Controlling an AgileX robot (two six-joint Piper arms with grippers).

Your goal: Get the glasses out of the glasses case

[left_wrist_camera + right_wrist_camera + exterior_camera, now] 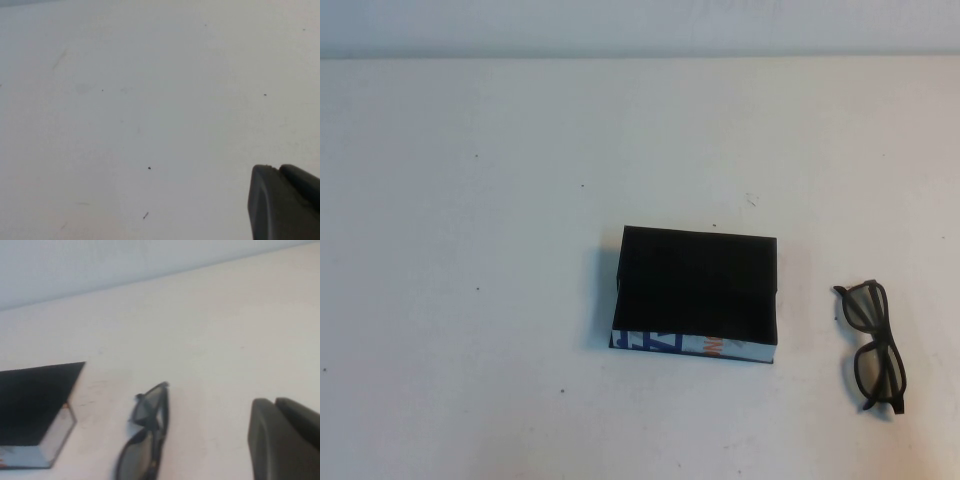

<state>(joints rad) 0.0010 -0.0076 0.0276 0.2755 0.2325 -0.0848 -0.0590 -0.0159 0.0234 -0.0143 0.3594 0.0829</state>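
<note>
The glasses case (pixel 696 292), a black shallow box with a white, blue and orange edge strip facing me, lies at the table's middle. The black thick-rimmed glasses (pixel 875 345) lie folded on the table to the right of the case, apart from it. Neither arm shows in the high view. In the right wrist view the glasses (pixel 145 440) and a corner of the case (pixel 37 405) lie ahead of my right gripper (pixel 274 400), which is shut, empty and off to the side of the glasses. My left gripper (pixel 277 167) is shut and empty over bare table.
The white table (pixel 470 250) spreads wide on all sides of the case, with a few small dark specks. A pale wall (pixel 640 25) runs along the table's far edge.
</note>
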